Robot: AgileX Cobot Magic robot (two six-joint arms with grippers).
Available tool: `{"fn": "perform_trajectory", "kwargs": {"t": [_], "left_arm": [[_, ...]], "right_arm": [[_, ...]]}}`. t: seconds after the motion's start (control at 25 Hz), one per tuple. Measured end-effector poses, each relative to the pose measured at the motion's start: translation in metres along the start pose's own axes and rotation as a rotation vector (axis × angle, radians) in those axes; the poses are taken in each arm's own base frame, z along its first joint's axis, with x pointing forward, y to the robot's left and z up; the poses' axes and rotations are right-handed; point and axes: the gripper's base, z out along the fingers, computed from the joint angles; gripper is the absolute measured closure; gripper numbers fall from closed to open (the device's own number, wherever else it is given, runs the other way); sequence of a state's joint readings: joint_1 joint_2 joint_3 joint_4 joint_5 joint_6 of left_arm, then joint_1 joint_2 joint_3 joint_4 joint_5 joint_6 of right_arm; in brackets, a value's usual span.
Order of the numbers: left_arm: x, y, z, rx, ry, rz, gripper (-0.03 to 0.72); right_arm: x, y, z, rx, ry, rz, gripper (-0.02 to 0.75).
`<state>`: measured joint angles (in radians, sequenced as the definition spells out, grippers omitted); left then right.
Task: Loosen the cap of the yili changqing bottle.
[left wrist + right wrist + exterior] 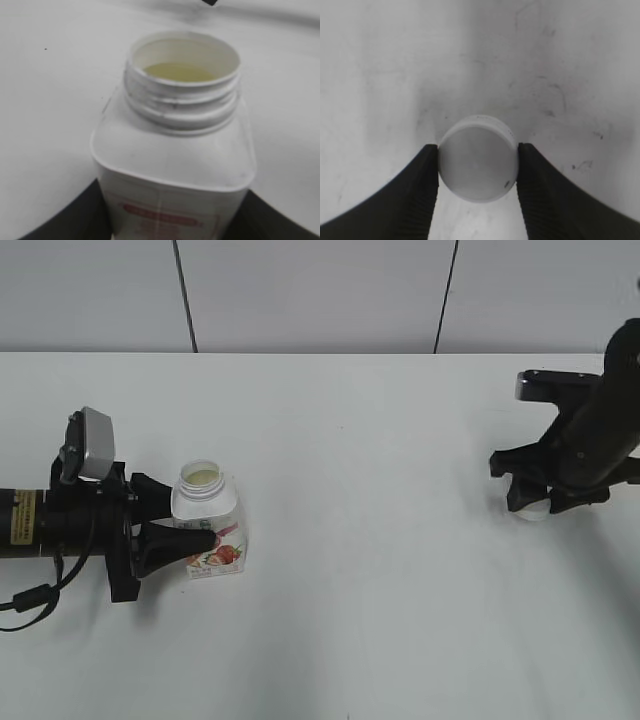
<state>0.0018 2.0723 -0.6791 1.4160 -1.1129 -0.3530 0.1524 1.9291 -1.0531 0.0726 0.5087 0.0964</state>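
The yili changqing bottle stands upright at the left of the white table, white with a strawberry label, its neck open with no cap on it. In the left wrist view the bottle shows pale liquid inside. My left gripper is shut on the bottle's body, a jaw on each side. The white cap sits between the jaws of my right gripper, both fingers touching its sides. In the exterior view my right gripper is at the far right, low over the table, with the cap just showing under it.
The white table spreads between the two arms. A grey panelled wall runs behind the table's far edge.
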Motion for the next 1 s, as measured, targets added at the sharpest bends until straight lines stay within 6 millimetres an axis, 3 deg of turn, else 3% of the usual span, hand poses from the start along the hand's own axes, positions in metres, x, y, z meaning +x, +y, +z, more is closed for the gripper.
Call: {"fn": "perform_trajectory", "kwargs": {"t": [0.24, 0.44, 0.56, 0.8, 1.0], "left_arm": [[0.0, 0.0, 0.0, 0.0, 0.0, 0.0, 0.33], [0.0, 0.0, 0.0, 0.0, 0.0, 0.0, 0.33], [0.0, -0.001, 0.0, 0.01, -0.001, 0.004, 0.326], [-0.002, -0.004, 0.0, 0.046, -0.033, 0.011, 0.109], [-0.001, -0.002, -0.006, 0.047, -0.032, 0.01, 0.084]], "right_arm": [[0.0, -0.001, 0.013, 0.002, -0.002, -0.044, 0.344], [0.001, 0.001, 0.013, -0.02, 0.006, -0.06, 0.167], [0.002, 0.003, 0.013, -0.038, 0.017, -0.054, 0.148], [-0.001, 0.005, -0.002, -0.049, -0.015, -0.055, 0.149], [-0.006, 0.006, -0.025, -0.058, -0.076, -0.069, 0.15]]}}
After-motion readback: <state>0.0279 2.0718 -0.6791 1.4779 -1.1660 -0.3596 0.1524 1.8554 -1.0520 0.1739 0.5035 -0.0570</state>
